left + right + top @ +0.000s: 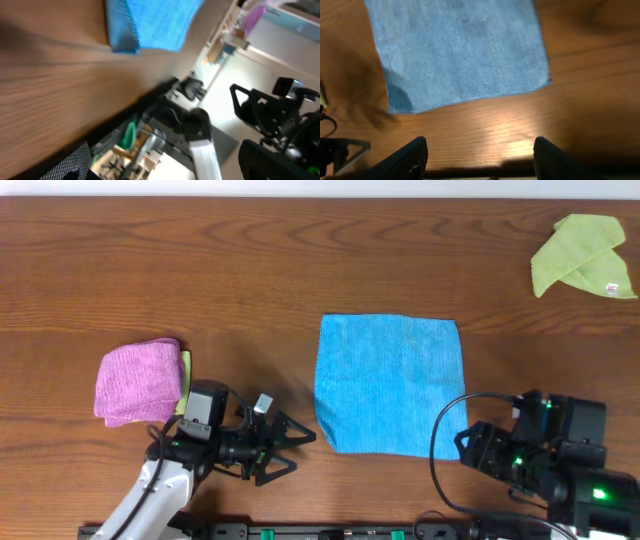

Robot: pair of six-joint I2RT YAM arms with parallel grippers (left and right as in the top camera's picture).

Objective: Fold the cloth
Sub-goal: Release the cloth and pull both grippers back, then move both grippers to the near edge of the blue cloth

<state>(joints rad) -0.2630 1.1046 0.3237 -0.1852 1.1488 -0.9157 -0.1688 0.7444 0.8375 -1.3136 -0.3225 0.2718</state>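
The blue cloth (390, 385) lies flat and spread out in the middle of the wooden table. It also shows in the right wrist view (460, 50) and at the top of the tilted left wrist view (150, 22). My left gripper (303, 452) is open and empty, lying low just left of the cloth's near left corner. My right gripper (480, 155) is open and empty over bare wood, just in front of the cloth's near edge. In the overhead view it sits by the cloth's near right corner (468, 448).
A folded pink cloth (138, 382) lies at the left with a yellow-green edge (186, 370) beside it, close behind my left arm. A crumpled green cloth (583, 255) lies at the far right. The table's front edge runs just on the near side of both grippers.
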